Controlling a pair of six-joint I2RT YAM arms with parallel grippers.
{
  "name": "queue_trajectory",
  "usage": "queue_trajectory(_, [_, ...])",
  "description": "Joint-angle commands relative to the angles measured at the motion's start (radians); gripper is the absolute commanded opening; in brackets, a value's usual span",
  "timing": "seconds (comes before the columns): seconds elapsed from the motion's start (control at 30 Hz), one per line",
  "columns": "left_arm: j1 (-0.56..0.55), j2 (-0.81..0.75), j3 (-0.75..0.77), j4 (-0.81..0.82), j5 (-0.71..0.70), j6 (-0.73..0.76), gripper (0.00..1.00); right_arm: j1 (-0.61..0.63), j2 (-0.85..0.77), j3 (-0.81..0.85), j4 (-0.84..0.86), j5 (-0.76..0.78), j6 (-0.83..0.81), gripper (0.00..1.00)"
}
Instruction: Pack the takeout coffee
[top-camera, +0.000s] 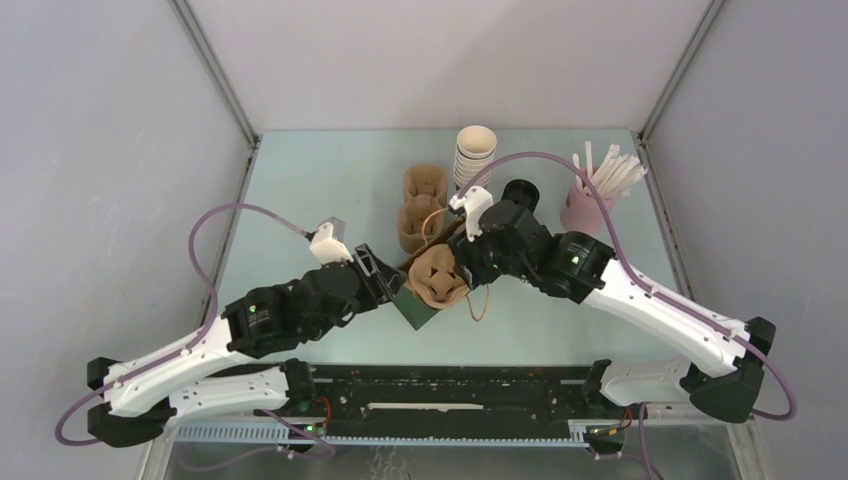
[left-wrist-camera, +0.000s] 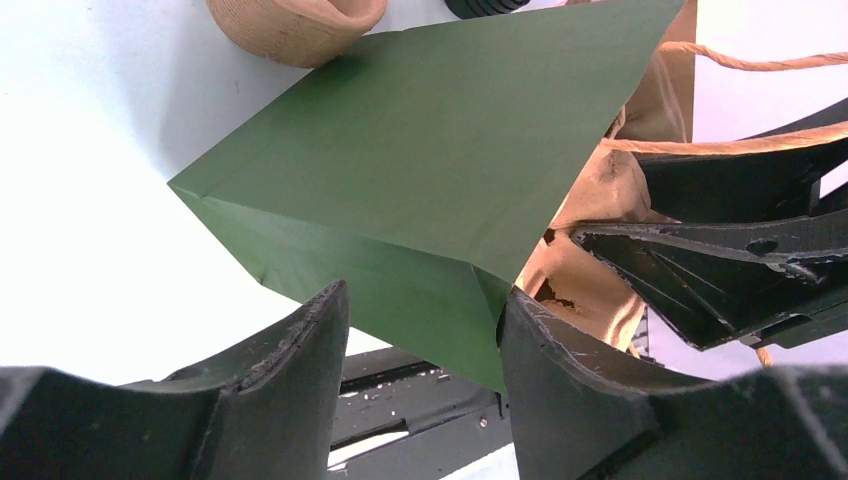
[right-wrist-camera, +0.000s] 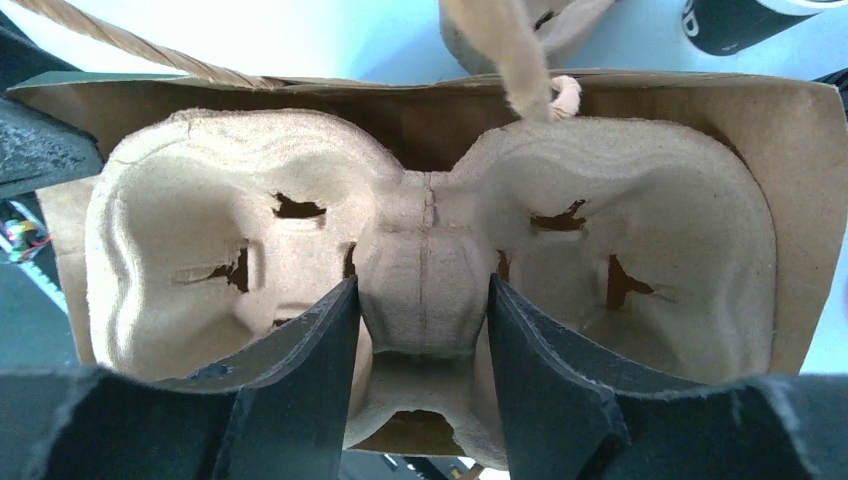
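R end effector (right-wrist-camera: 420, 300) clamps carrier (right-wrist-camera: 680, 230), L end effector (left-wrist-camera: 422, 300) astride bag (left-wrist-camera: 420, 150), grip unclear

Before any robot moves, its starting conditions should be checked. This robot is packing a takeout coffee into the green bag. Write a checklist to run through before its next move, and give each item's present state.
1. Cup carrier sits in the mouth of the green bag: ok.
2. Right gripper clamps the carrier's middle ridge: ok.
3. Left gripper holds the bag firmly: cannot tell; the bag's corner lies between its fingers.
4. Takeout coffee is in the carrier: not ok; both wells are empty and the cup is outside the bag.
5. Coffee's lid is on: cannot tell; only part of the cup shows.
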Motion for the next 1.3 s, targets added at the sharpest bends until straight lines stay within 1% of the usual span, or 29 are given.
queue_trajectory(0.0, [-0.004, 0.002, 0.036, 0.0, -0.028, 0.045, 0.6, 0.033, 0.046, 0.066, -0.046, 0.14, -0.016, 0.58])
queue_trajectory(0.13, [-0.004, 0.007, 0.041, 0.006, -0.024, 0.05, 0.6, 0.054, 0.089, 0.096, -0.054, 0.182, -0.007, 0.59])
queue_trajectory(0.23, [-0.004, 0.016, 0.048, 0.006, -0.02, 0.061, 0.61, 0.06, 0.113, 0.123, -0.056, 0.178, 0.016, 0.59])
queue_trajectory(0.57, [-0.004, 0.027, 0.058, 0.016, -0.004, 0.08, 0.61, 0.063, 0.157, 0.12, -0.011, 0.27, 0.126, 0.53])
queue_trajectory(0.83, [-0.004, 0.005, 0.066, 0.021, -0.002, 0.111, 0.62, 0.077, 0.191, 0.144, -0.031, 0.264, 0.139, 0.56])
queue_trajectory(1.03, [-0.004, -0.019, 0.121, 0.06, 0.061, 0.215, 0.75, 0.081, 0.225, 0.152, -0.032, 0.252, 0.128, 0.58])
queue_trajectory(1.13, [-0.004, -0.045, 0.147, 0.06, 0.083, 0.263, 0.8, 0.079, 0.243, 0.153, -0.022, 0.241, 0.127, 0.58])
queue_trajectory(1.27, [0.001, -0.073, 0.174, -0.045, 0.05, 0.268, 0.84, 0.074, 0.263, 0.157, -0.022, 0.215, 0.122, 0.59])
